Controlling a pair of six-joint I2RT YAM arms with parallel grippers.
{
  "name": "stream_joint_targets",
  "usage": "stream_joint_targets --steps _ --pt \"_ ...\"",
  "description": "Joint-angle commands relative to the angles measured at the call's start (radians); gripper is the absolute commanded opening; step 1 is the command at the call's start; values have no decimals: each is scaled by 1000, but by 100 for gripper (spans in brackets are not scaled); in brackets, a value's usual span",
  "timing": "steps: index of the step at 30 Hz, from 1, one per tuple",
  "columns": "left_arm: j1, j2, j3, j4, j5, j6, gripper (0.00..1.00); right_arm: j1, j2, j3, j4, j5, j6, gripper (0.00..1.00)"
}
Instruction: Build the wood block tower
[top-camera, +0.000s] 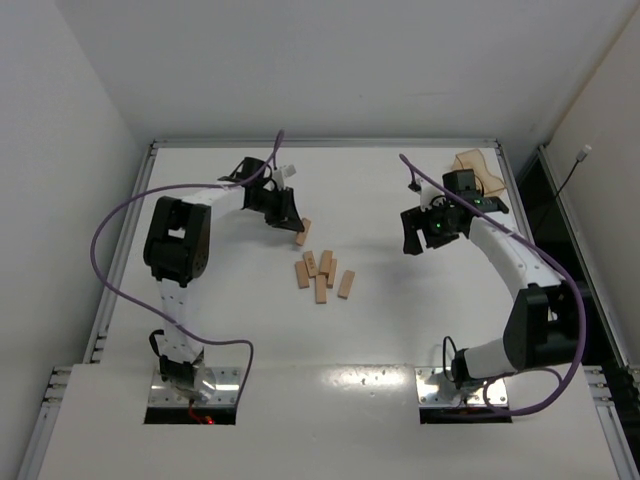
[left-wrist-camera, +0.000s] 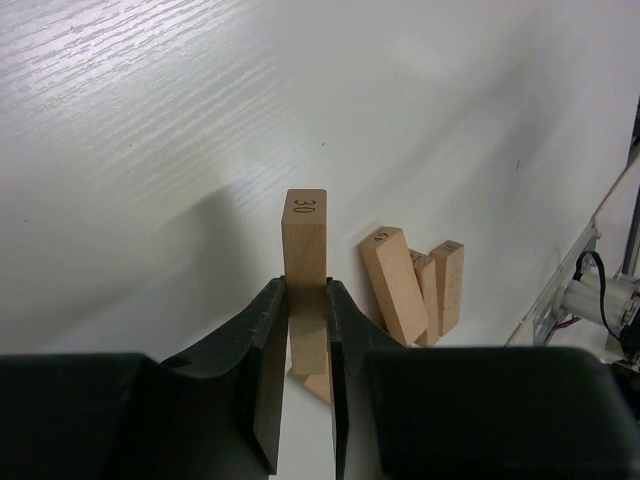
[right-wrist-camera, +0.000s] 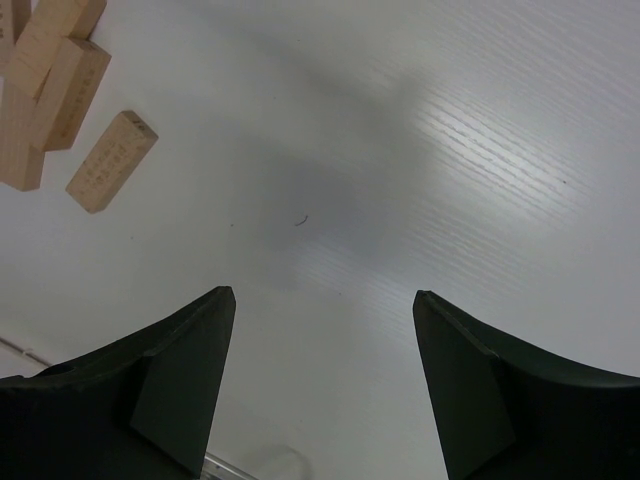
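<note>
The wood blocks are small, straight-edged planks of pale tan, smooth-sawn wood. One of them, the held block (left-wrist-camera: 305, 245), carries a printed "30" on its end face. In the top view it (top-camera: 302, 234) sits left of the middle of the desk, towards the far side. The left fingers (left-wrist-camera: 262, 340) are clenched on its two long sides, nearly closed, with the numbered end sticking out beyond the tips. Whether that end touches the desk I cannot tell.

The loose blocks (top-camera: 322, 276) lie flat near the middle of the desk, just beyond the held one on the side towards the arm bases. I count six there, which makes seven with the held one. Several touch or overlap, so the count is not firm. The left wrist view shows three of them (left-wrist-camera: 395, 285) lying side by side and touching. A further piece is partly hidden under the fingers.

The right fingers (right-wrist-camera: 185, 370) are dark, wedge-shaped and matte. They are spread wide and released, with nothing between them, above bare desk well to the right of the cluster.

The desk (top-camera: 400, 330) is white with a fine streaked grain. A translucent orange-tan tray (top-camera: 478, 166) sits at its far right corner. Each arm trails one purple cable (top-camera: 110, 225), two in all.
</note>
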Motion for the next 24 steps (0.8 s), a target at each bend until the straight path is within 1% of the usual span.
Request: stream_joint_targets --steps 1,5,6,9,10,12,20,22,24 --pt "14 10 52 18 32 20 7 -6 8 42 10 -32 5 69" --pt "23 33 72 18 5 29 7 -6 8 51 10 -32 5 69" --pt "32 45 72 18 5 29 8 -6 8 51 10 -32 5 69" --pt "43 56 83 4 -20 43 21 -6 8 51 10 -32 5 69" --pt "43 65 83 4 -20 43 24 -6 8 51 10 -32 5 69" --pt "52 83 83 4 -30 43 26 -6 8 51 10 -32 5 69" --pt "81 103 83 4 -43 43 26 -6 19 70 1 -32 5 69" --pt "81 103 83 -5 -78 57 30 -6 28 70 1 -32 5 69" --pt "81 70 83 -28 -118 69 40 -6 28 70 1 -32 5 69"
